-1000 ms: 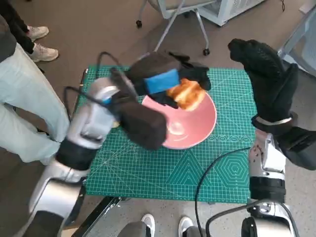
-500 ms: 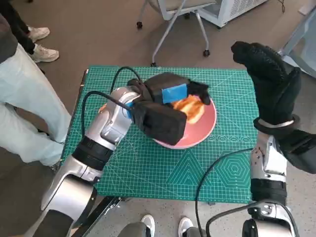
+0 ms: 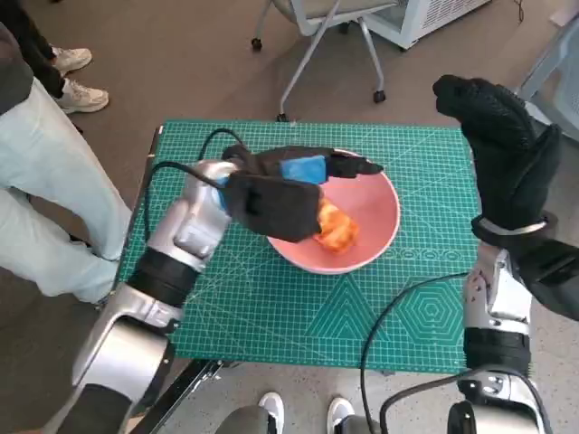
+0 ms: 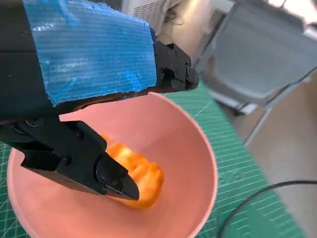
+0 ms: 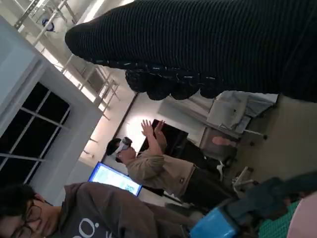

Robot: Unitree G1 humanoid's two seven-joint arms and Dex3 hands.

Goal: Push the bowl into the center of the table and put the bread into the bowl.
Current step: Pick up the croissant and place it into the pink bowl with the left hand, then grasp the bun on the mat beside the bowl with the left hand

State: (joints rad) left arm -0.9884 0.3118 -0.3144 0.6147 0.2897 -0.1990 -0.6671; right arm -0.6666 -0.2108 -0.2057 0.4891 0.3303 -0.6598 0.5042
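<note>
The bread (image 3: 333, 226) now lies loose in the bowl (image 3: 375, 212); the left hand (image 3: 294, 176), fingers spread and empty at its 10 o'clock rim, has released it. The right hand (image 3: 502, 149) hangs raised and empty, fingers loosely apart, so the task looks done.

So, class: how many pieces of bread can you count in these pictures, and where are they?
1. The bread lies inside the pink bowl near the middle of the table, just under the left hand. The hand covers part of the bowl, so more could be hidden.
</note>
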